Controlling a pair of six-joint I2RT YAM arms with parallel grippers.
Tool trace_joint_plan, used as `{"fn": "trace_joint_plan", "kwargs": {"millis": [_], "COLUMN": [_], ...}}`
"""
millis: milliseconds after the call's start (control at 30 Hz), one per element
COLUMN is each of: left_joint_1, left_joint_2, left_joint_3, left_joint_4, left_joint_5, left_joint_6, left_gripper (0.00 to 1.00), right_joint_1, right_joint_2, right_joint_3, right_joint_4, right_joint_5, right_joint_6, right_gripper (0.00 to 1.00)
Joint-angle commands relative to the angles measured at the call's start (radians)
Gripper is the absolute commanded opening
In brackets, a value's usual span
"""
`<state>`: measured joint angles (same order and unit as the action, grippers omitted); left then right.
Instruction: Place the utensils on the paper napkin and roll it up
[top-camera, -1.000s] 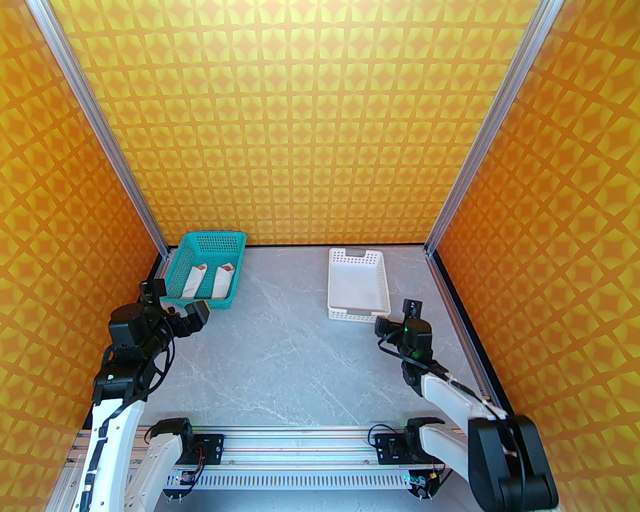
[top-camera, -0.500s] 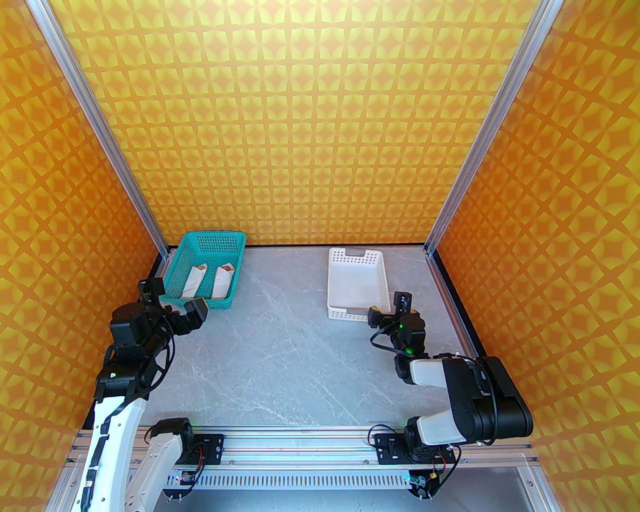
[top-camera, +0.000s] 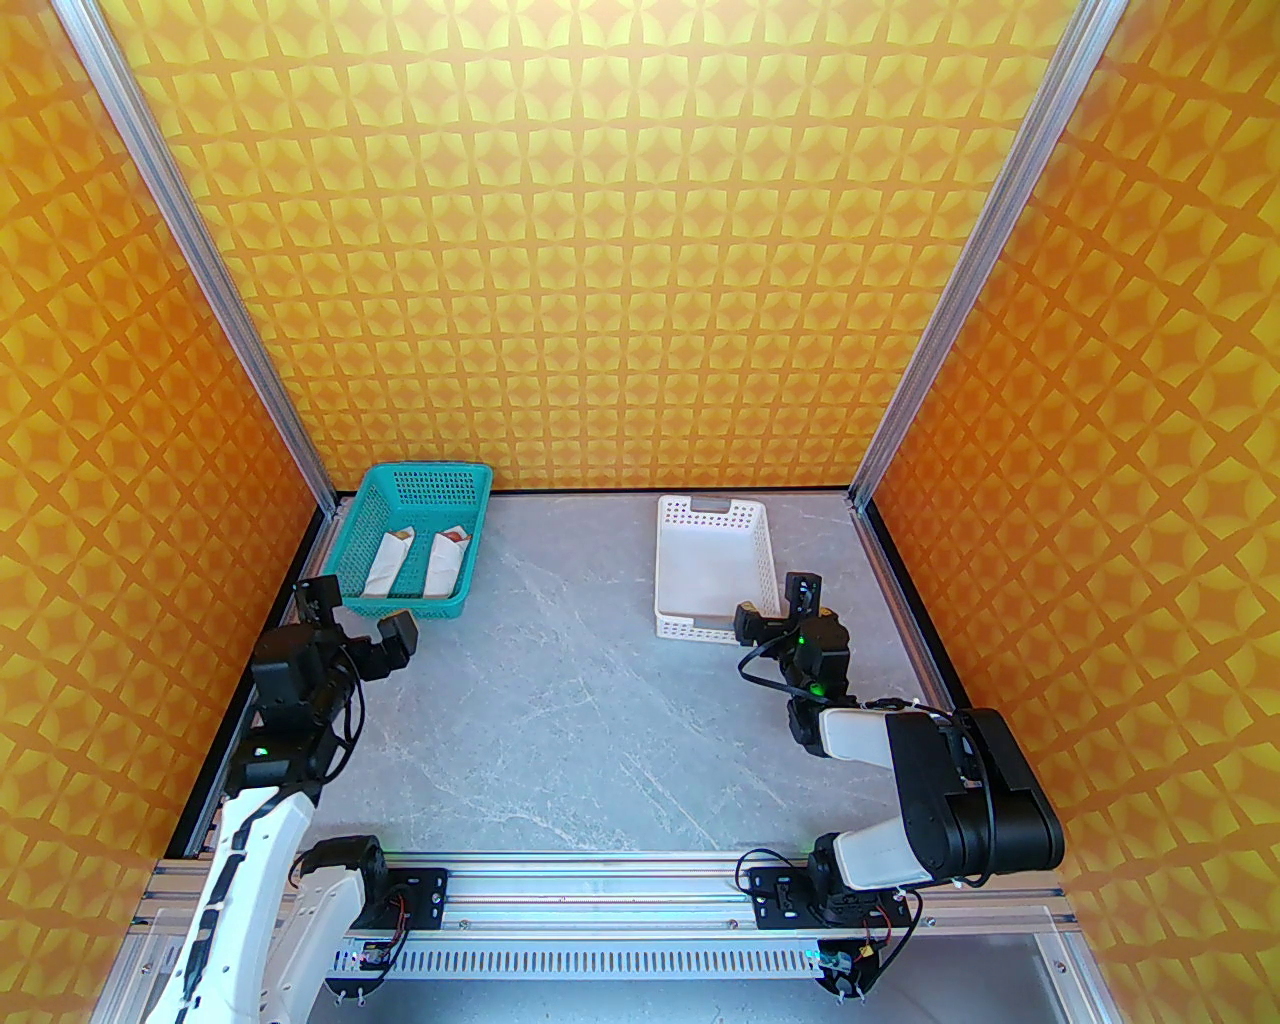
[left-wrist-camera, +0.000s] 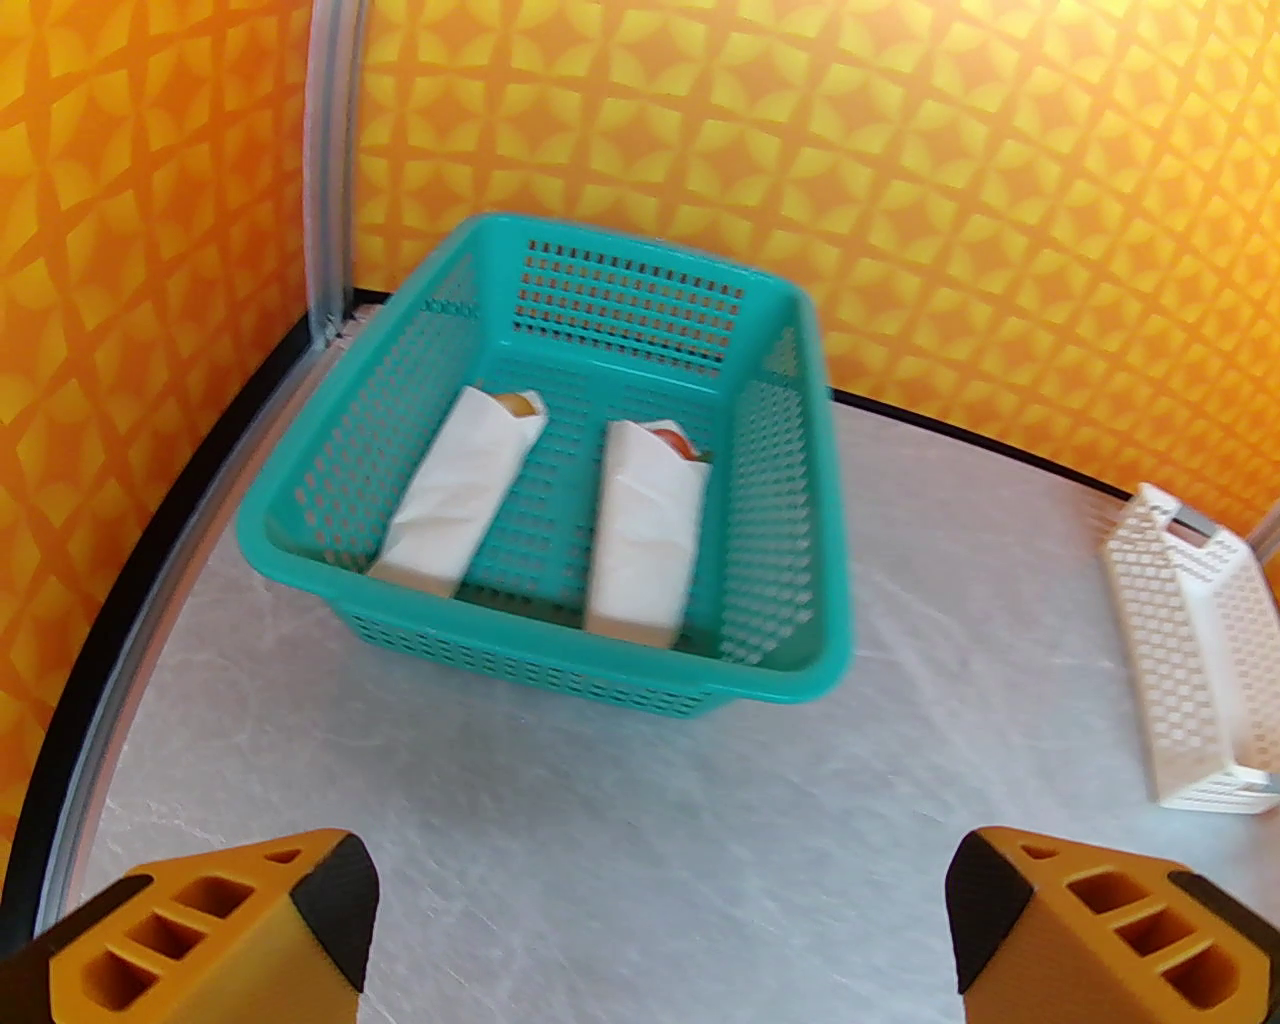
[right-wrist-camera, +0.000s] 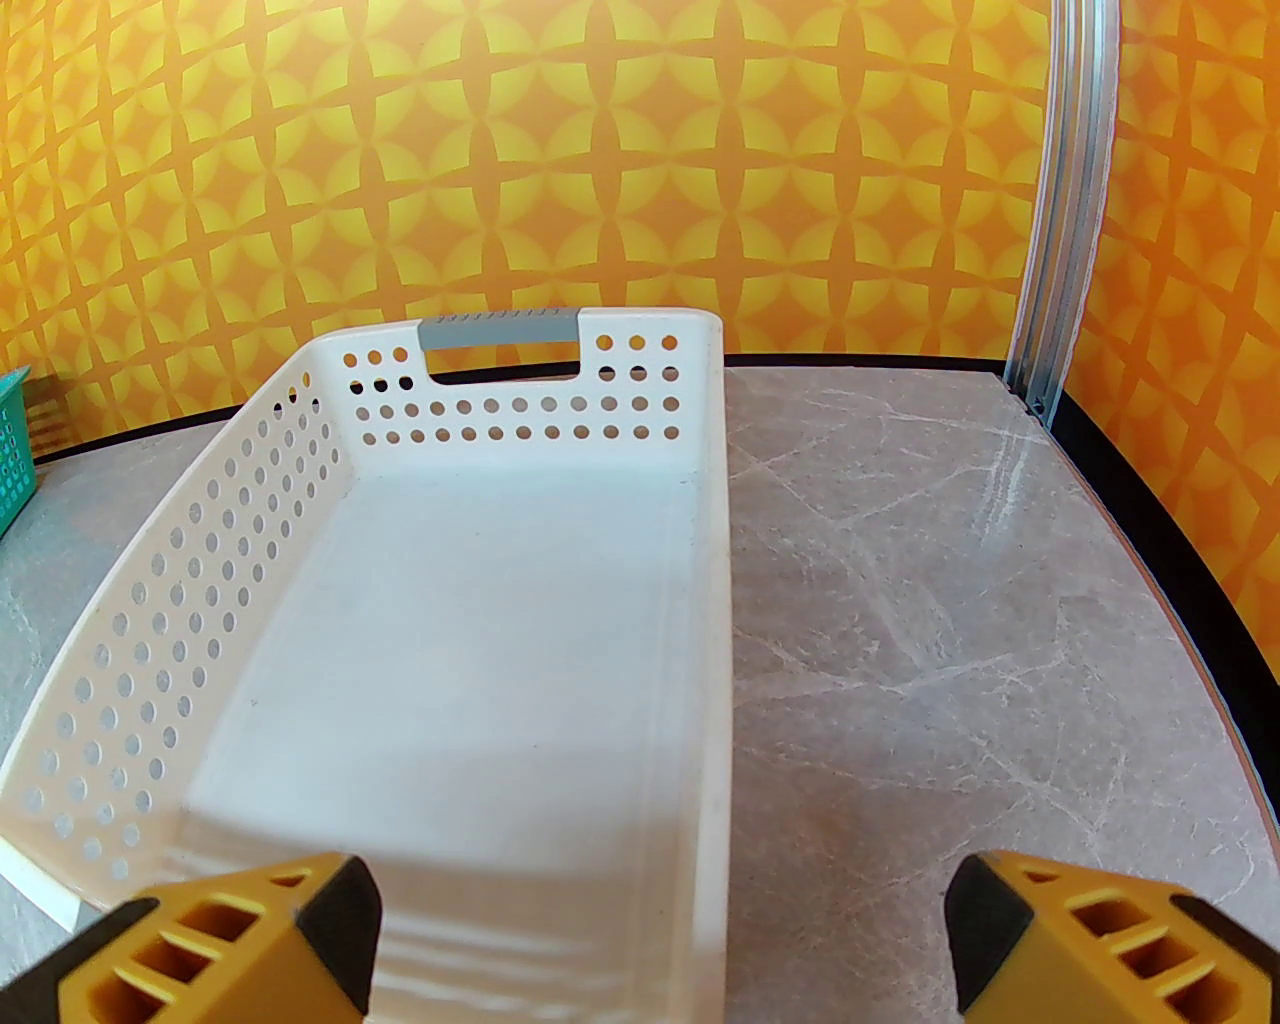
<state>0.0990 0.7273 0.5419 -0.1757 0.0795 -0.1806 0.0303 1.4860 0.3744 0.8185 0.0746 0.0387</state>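
- The teal basket (top-camera: 428, 488) (left-wrist-camera: 630, 300) stands on the grey table (top-camera: 580, 720), in its far left corner against the orange walls.
- Two white paper rolls lie side by side inside the teal basket, lengthwise, a gap between them.
- The left roll (top-camera: 386, 562) (left-wrist-camera: 455, 490) shows a tan tip at its far end. The right roll (top-camera: 446, 562) (left-wrist-camera: 645, 530) shows an orange-red tip there.
- Whether those tips are the utensils cannot be told; nor can where the napkin lies flat.
- The left gripper (top-camera: 360, 612) (left-wrist-camera: 660, 900) hangs just in front of the teal basket's near wall, pointing at it and apart from it.
- Its jaws stand spread as wide as they go, with only bare table between them; it holds nothing.
- A white basket (top-camera: 700, 628) (right-wrist-camera: 520, 420) (left-wrist-camera: 1165, 640) stands to the right of the teal basket, bare table between the two; nothing lies in it.
- The right gripper (top-camera: 775, 605) (right-wrist-camera: 660, 900) is well to the right of the teal basket, at the white basket's near right corner.
- Its jaws are likewise fully spread and hold nothing: the left finger (right-wrist-camera: 300, 940) is over the white basket's near end, the right finger (right-wrist-camera: 1060, 940) over the table beside it.
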Motion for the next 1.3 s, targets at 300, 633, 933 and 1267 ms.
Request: {"fn": "trace_joint_plan", "kwargs": {"millis": [300, 633, 933, 1267], "left_joint_1": [-0.002, -0.002, -0.002, -0.003], "left_joint_2": [0.202, 0.37, 0.56, 0.636], "left_joint_3": [-0.14, -0.179, -0.173, -0.195], "left_joint_4": [0.435, 0.681, 0.849, 0.941], "left_joint_5": [-0.109, -0.07, -0.038, -0.009], "left_joint_6": [0.082, 0.141, 0.163, 0.18], "left_gripper": [0.99, 0.99, 0.99, 0.99], "right_joint_1": [0.002, 0.005, 0.006, 0.006], "right_joint_2": [0.009, 0.008, 0.008, 0.008], "right_joint_3": [0.014, 0.016, 0.018, 0.017], "right_joint_4": [-0.018, -0.02, -0.022, -0.024], "right_joint_5": [-0.002, 0.002, 0.005, 0.007], "right_joint_6": [-0.017, -0.018, -0.019, -0.019], "right_gripper": [0.99, 0.99, 0.99, 0.99]}}
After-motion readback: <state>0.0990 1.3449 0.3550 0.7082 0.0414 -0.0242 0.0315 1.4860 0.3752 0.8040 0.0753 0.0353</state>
